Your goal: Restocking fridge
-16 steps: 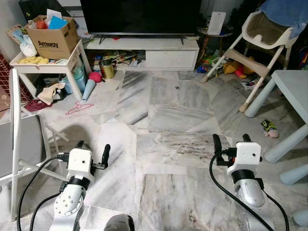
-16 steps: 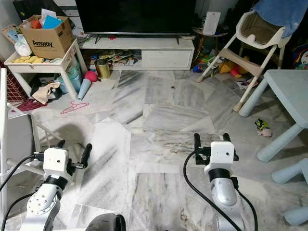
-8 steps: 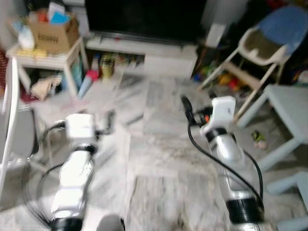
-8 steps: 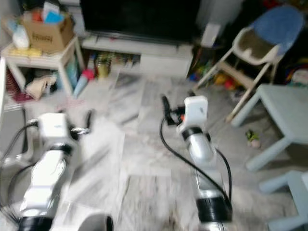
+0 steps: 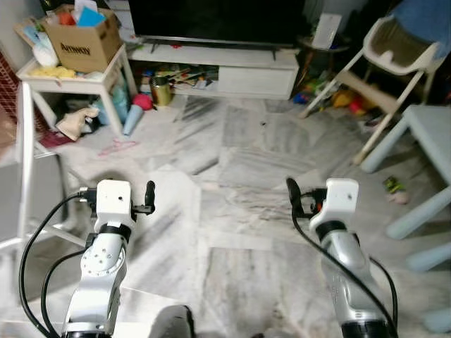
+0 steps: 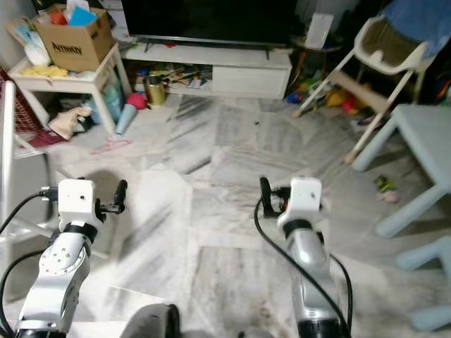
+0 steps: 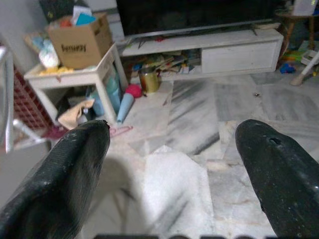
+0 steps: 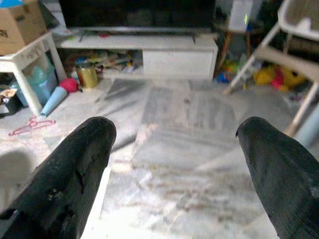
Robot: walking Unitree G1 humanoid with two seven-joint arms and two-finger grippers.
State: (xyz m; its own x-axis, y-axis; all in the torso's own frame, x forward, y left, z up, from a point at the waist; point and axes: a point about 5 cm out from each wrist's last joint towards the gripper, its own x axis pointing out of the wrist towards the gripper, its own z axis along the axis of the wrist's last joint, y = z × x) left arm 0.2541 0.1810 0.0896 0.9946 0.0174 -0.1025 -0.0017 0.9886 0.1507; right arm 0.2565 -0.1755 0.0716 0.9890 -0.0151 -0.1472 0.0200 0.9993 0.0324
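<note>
1. Both my jaws gape wide & empty: left gripper (image 5: 120,199), right gripper (image 5: 315,198), held over grey marble floor (image 5: 239,162)
2. Can't spot fridge or stock; prob. walking stage
3. Steer between small white table (image 5: 67,77) & pale blue table (image 5: 430,134), arms tucked

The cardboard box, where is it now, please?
The cardboard box stands on the small white table at the far left of the room, left of the TV stand, in the left eye view.
</note>
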